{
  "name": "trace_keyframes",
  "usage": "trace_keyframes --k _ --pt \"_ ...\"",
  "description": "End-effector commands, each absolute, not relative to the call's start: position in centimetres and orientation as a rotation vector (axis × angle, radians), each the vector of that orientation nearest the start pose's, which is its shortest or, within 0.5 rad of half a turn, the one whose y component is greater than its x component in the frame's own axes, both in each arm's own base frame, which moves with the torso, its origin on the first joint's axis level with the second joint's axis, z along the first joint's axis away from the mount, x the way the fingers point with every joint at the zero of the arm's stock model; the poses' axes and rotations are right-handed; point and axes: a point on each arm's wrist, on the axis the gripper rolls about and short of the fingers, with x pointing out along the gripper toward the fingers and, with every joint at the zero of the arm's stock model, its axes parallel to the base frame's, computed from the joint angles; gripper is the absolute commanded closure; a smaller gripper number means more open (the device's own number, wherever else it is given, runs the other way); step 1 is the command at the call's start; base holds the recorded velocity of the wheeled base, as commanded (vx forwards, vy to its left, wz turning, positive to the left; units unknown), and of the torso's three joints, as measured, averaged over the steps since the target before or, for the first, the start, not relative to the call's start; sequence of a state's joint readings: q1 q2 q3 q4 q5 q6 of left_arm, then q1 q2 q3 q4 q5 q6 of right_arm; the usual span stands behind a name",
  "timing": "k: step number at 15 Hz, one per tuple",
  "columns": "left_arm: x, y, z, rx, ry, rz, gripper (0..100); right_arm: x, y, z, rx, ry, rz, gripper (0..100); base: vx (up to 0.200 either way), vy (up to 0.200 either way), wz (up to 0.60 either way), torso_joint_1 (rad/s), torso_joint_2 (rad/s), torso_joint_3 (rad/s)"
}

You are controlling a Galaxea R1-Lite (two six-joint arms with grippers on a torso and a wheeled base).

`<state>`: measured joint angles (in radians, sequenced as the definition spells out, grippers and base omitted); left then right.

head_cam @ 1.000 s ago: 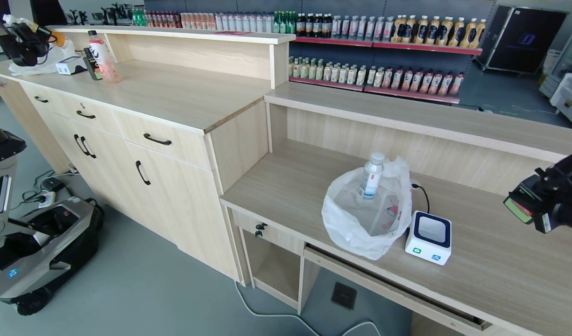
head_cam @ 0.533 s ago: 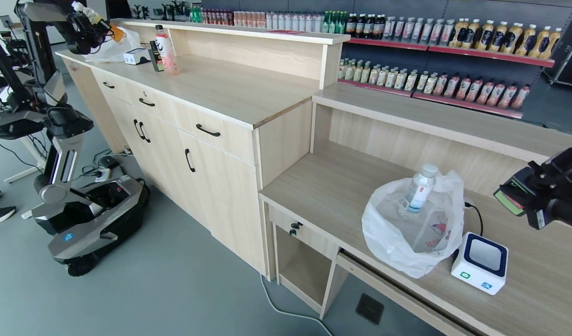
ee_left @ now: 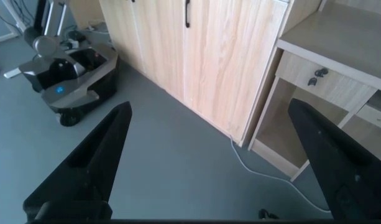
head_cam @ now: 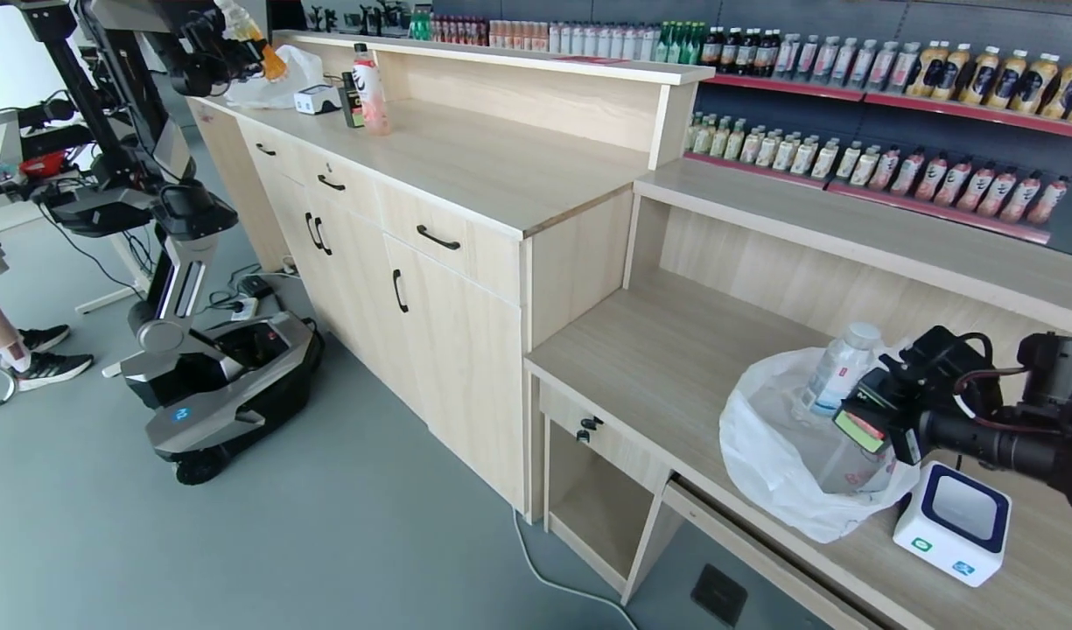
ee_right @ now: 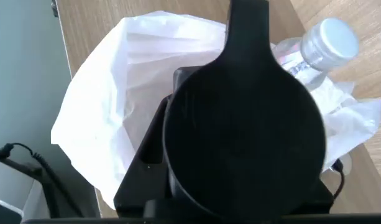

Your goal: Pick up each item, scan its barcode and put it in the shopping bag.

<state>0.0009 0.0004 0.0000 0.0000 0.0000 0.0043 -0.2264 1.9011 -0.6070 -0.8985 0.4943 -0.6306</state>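
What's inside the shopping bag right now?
A clear bottle with a white cap leans inside the shopping bag. The right gripper, holding a dark item, hangs over the opening and covers part of the interior.

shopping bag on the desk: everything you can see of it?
The shopping bag is thin white translucent plastic, crumpled, mouth open upward, with red print low on its side. It sits on the lower wooden desk, beside the white scanner. A clear water bottle with a white cap leans inside. The right gripper, shut on a dark item, hangs over its mouth.
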Motion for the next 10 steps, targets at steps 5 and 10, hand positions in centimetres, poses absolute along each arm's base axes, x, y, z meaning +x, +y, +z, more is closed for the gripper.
trace_keyframes --k 5,10 --pt "-2.3 0.0 7.5 0.005 0.0 0.002 0 35.5 -4.2 3.5 -0.401 0.376 0.468 100 0.0 0.0 0.0 0.0 0.0 0.0" --pt "-2.3 0.0 7.5 0.005 0.0 0.002 0 37.2 -3.6 1.6 -0.356 0.394 0.482 100 0.0 0.0 0.0 0.0 0.0 0.0"
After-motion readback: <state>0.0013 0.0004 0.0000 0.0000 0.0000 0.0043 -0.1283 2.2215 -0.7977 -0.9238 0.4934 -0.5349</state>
